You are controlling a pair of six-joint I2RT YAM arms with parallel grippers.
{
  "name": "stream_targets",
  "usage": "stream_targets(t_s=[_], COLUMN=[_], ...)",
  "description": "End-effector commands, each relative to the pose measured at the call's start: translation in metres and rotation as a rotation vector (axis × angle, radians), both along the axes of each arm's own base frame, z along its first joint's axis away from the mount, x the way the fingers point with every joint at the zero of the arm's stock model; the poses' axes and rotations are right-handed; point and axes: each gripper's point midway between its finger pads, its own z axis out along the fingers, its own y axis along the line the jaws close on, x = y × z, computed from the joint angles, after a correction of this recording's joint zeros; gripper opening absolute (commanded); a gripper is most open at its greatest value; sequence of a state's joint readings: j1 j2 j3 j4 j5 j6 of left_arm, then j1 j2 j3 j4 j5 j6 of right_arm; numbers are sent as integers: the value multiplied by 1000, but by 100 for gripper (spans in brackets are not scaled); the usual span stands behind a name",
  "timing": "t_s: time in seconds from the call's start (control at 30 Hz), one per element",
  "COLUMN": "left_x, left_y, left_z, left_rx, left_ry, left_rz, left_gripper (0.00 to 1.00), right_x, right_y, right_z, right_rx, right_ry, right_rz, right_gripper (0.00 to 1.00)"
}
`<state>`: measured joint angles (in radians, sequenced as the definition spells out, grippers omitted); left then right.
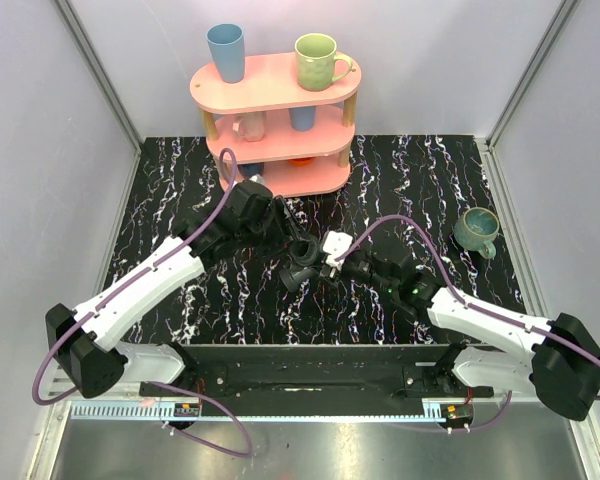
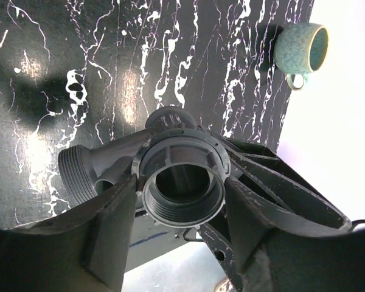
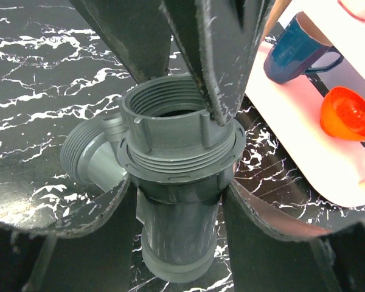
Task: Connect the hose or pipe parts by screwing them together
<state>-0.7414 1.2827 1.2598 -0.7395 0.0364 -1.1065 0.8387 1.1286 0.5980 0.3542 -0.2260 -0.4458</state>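
The pipe parts [image 1: 302, 264] are held above the black marbled table between my two grippers. They form a dark grey T-shaped body [image 3: 177, 231] with a side branch [image 3: 88, 159] and a threaded fitting [image 3: 170, 131] on its upper end. My right gripper [image 3: 179, 204] is shut on the T-body's tube, one finger on each side. My left gripper [image 2: 182, 204] has come in from the far side, and its fingers [image 2: 112, 228] press on both sides of the fitting's threaded ring [image 2: 214, 207]. Seen from above, the left gripper [image 1: 292, 243] and the right gripper [image 1: 318, 268] meet at the parts.
A pink three-tier shelf [image 1: 280, 85] with cups stands at the back centre, close behind the left arm. Its lower tier [image 3: 304, 121] holds a dark blue cup [image 3: 298, 45] and an orange bowl [image 3: 347, 112]. A teal mug [image 1: 477, 230] sits at the right.
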Motion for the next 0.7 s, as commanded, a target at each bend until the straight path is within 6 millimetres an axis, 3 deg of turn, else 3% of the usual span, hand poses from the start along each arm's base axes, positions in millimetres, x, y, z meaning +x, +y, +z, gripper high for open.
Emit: stream_targets(t_s=[0.0, 0.1, 0.33, 0.47, 0.57, 0.6, 0.67], left_x=[9, 6, -30, -87, -110, -112, -123], left_y=[0, -4, -31, -38, -32, -31, -24], left_z=[10, 11, 36, 55, 49, 48, 44], left_rx=[4, -20, -160, -317, -312, -287, -274], left_ry=[-154, -282, -665, -946, -1079, -1176, -1226], left_rz=[-68, -174, -604, -974, -1179, -1244, -1331], left_gripper=[54, 42, 41, 45, 45, 47, 72], right_x=[-4, -7, -30, -66, -88, -93, -97], right_y=[11, 14, 28, 37, 38, 37, 34], right_z=[33, 36, 42, 40, 45, 49, 51], right_rx=[56, 53, 65, 55, 68, 75, 88], right_ry=[-43, -19, 70, 155, 208, 208, 208], right_rz=[44, 65, 203, 409, 519, 538, 543], right_gripper=[0, 0, 0, 0, 0, 0, 0])
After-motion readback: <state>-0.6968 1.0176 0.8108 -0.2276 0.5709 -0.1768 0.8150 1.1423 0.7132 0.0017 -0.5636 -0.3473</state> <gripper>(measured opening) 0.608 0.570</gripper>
